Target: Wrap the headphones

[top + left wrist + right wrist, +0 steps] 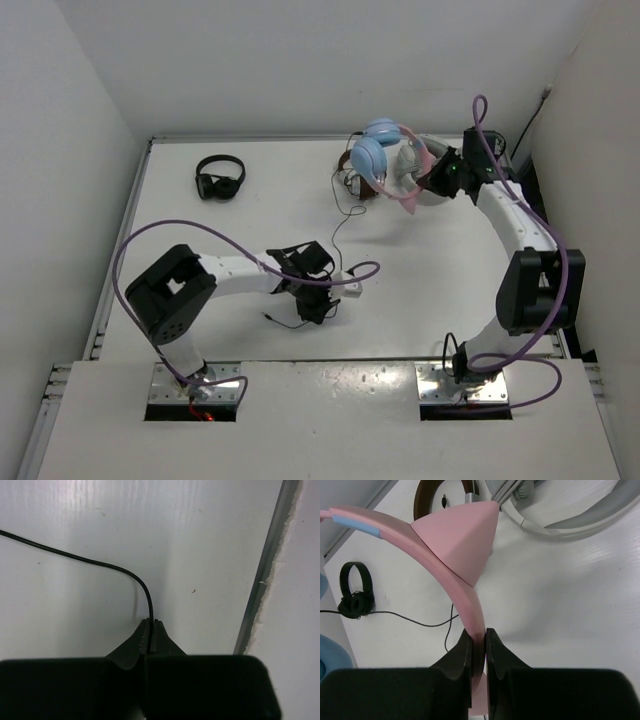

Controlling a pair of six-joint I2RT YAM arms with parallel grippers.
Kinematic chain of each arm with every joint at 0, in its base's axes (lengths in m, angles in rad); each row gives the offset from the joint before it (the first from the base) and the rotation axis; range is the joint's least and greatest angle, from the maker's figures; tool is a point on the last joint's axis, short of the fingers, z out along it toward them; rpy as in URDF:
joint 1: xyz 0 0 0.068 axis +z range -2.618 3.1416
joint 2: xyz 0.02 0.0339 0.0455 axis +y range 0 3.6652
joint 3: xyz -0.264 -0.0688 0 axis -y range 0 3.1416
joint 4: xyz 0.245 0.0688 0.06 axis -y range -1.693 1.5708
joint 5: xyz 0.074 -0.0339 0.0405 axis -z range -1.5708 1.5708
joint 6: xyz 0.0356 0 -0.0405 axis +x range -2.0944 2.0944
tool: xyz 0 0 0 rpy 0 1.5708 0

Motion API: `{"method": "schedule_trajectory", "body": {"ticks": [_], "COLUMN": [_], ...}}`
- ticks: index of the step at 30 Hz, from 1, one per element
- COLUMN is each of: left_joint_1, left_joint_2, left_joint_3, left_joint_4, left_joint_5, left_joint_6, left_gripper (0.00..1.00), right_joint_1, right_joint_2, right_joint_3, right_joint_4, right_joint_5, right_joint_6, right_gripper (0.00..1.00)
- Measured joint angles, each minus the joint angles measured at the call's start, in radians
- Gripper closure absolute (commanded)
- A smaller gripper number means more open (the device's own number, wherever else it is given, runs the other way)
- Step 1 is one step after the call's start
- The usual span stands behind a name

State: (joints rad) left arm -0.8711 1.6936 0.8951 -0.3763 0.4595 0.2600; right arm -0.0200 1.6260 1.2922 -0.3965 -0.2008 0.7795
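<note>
The headphones have light blue ear cups (369, 157) and a pink headband (409, 196) with cat ears, and are held up at the back right of the table. My right gripper (427, 184) is shut on the headband (455, 575) just below one cat ear (462, 540). The thin dark cable (336, 233) hangs from the cups and runs across the table to my left gripper (316, 304). In the left wrist view my left gripper (151, 623) is shut on the cable (100, 565), low over the table.
An all-black pair (220, 178) lies at the back left, also seen from the right wrist (355, 597). A brown-and-silver pair (354, 186) and a grey-white pair (570, 515) lie under the raised headphones. A table-edge strip (265, 565) runs beside my left gripper.
</note>
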Motion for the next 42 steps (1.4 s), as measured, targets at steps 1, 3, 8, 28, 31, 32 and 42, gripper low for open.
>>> {"method": "schedule_trajectory", "body": {"ticks": [1, 3, 8, 28, 31, 32, 42], "left_joint_1": [-0.001, -0.002, -0.006, 0.274, 0.321, 0.333, 0.524], "left_joint_2": [0.000, -0.008, -0.085, -0.182, -0.182, -0.182, -0.119], "left_joint_3": [0.004, 0.019, 0.108, 0.741, 0.764, 0.766, 0.785], "left_joint_4": [0.000, -0.004, -0.064, -0.172, -0.169, -0.168, -0.109], "left_joint_5": [-0.006, -0.016, 0.016, 0.046, 0.017, 0.005, -0.055], "left_joint_6": [0.008, 0.024, 0.055, 0.050, 0.048, 0.048, 0.041], "left_gripper": [1.00, 1.00, 1.00, 1.00, 1.00, 1.00, 1.00], "right_joint_1": [0.008, 0.031, 0.126, 0.395, 0.393, 0.393, 0.427], "right_joint_2": [0.000, 0.000, 0.000, 0.000, 0.000, -0.001, -0.057], "right_joint_3": [-0.002, -0.006, -0.021, -0.149, -0.179, -0.188, -0.246], "right_joint_4": [0.001, 0.006, 0.017, 0.093, 0.101, 0.108, 0.108], "right_joint_5": [0.008, 0.021, 0.050, 0.067, 0.039, 0.032, 0.028], "right_joint_6": [0.000, 0.000, -0.014, -0.259, -0.296, -0.311, -0.392], "right_gripper": [1.00, 1.00, 1.00, 1.00, 1.00, 1.00, 1.00]}}
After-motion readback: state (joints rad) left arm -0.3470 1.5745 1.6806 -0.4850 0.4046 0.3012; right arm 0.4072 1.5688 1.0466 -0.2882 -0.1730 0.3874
